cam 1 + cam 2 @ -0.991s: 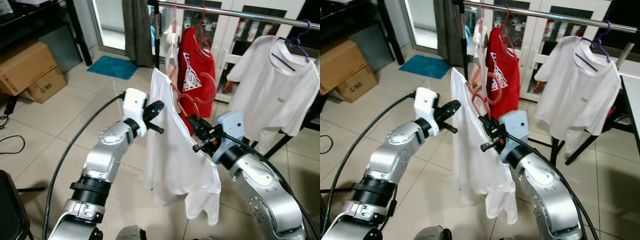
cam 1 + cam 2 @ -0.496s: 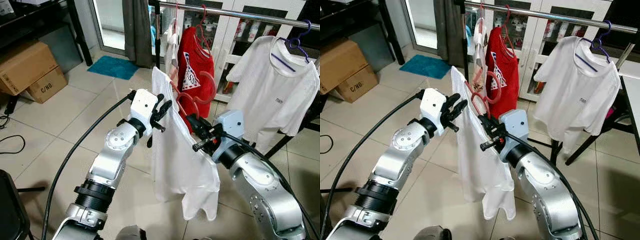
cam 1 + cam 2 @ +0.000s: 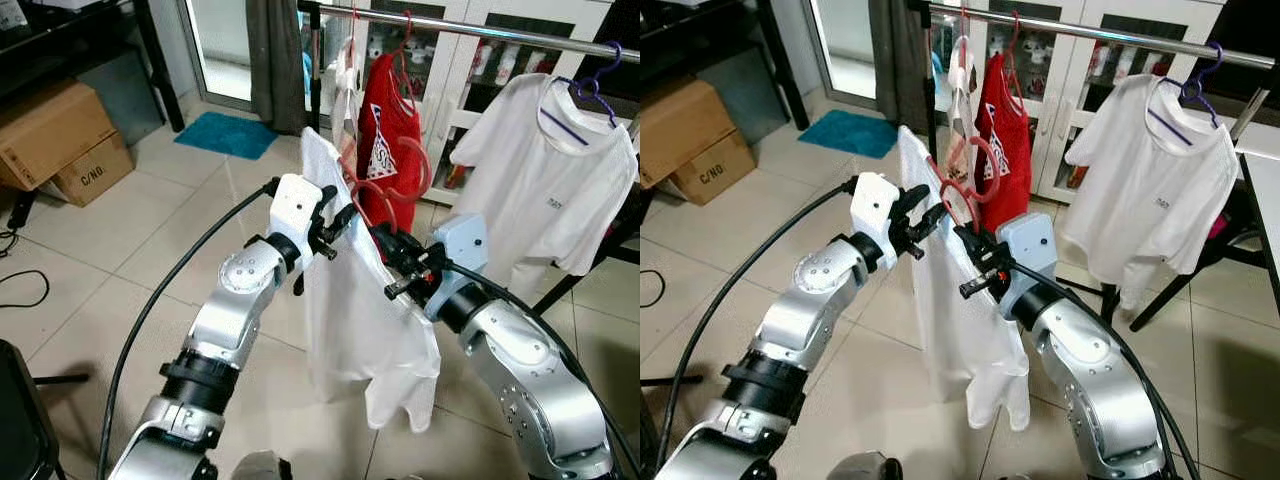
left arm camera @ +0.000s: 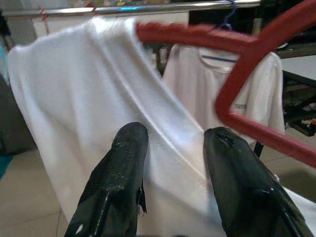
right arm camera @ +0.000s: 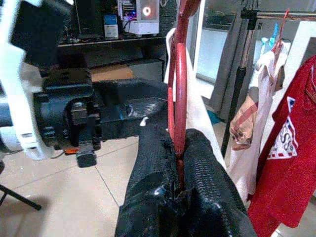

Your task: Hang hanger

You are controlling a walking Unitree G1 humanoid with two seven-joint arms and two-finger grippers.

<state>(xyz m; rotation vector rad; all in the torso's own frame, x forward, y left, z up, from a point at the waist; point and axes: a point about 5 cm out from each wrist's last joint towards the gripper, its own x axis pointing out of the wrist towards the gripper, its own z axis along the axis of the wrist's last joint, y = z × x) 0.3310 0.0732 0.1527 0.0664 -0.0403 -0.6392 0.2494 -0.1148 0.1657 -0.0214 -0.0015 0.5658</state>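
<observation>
A red hanger carries a white T-shirt in front of me, below the metal rail. My right gripper is shut on the hanger's lower bar; the right wrist view shows the red hanger pinched between its fingers. My left gripper is open at the shirt's near shoulder. In the left wrist view its fingers stand apart, with the white T-shirt and the red hanger just beyond them.
On the rail hang a red shirt and a white T-shirt on a purple hanger. A dark curtain is at the rail's left end. Cardboard boxes and a blue mat lie on the tiled floor to the left.
My left gripper has moved right and slightly up, from beside the shirt to its shoulder next to the hanger. The right gripper keeps the hanger almost still.
</observation>
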